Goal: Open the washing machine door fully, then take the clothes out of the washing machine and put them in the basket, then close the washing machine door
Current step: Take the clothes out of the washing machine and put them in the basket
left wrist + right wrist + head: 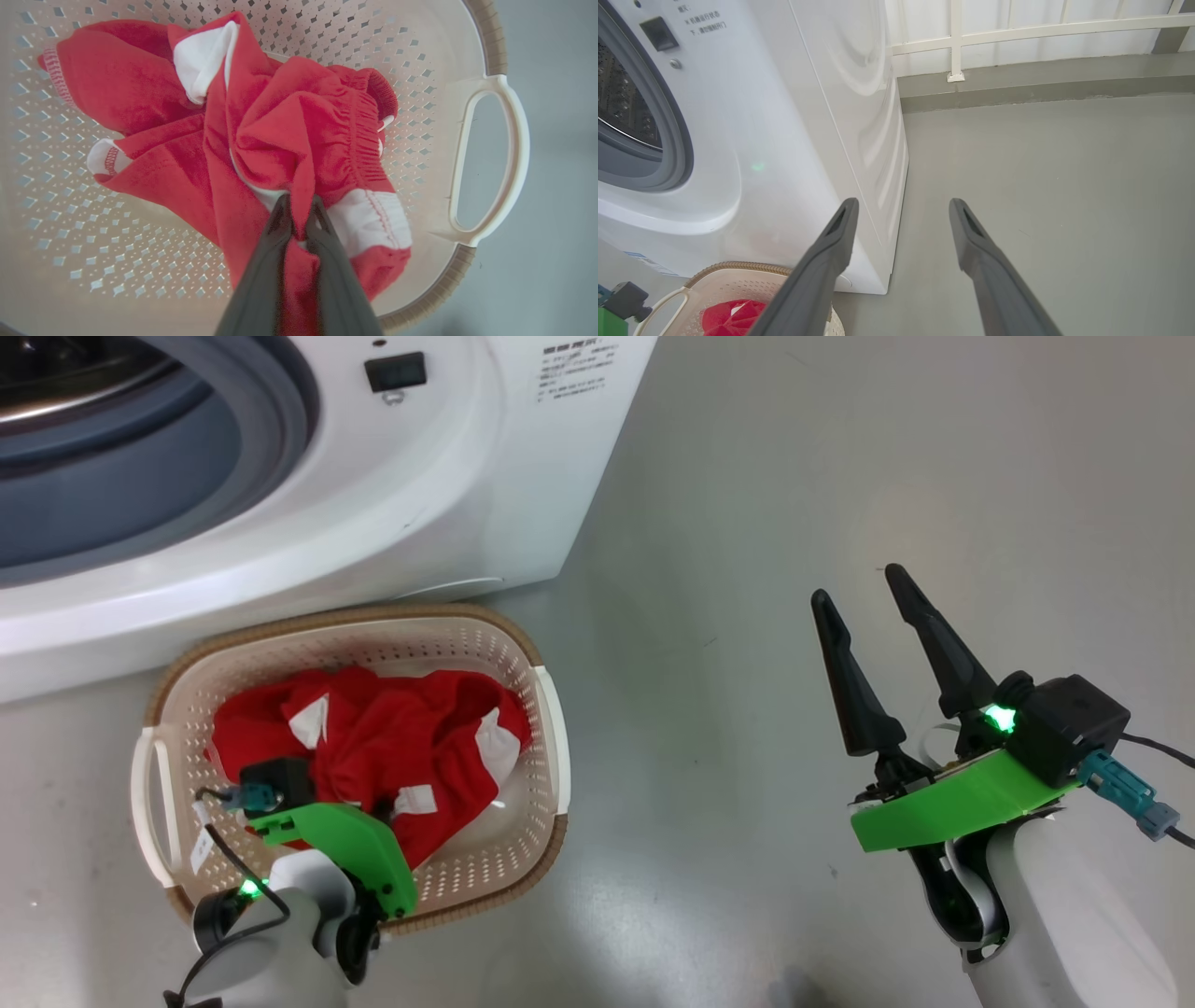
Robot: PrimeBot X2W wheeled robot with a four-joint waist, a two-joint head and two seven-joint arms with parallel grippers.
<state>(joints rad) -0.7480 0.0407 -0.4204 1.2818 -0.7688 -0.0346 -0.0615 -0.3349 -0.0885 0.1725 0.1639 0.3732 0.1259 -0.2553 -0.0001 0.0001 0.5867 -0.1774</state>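
Left gripper (299, 207): lowered into the basket (373, 614), fingers almost closed, pinching a fold of the clothes (280, 130) between the tips. The clothes lie heaped inside the basket, from its middle towards the wall nearest the washing machine (448, 504); part of the perforated bottom is bare. The basket stands on the floor (840, 476), just beside the foot of the machine's front, near its front corner. Right gripper (861, 586): above bare floor, well apart from the basket, fingers spread wide, nothing between them. The machine's round opening shows a grey rubber ring (280, 420) and a perforated drum (621, 107).
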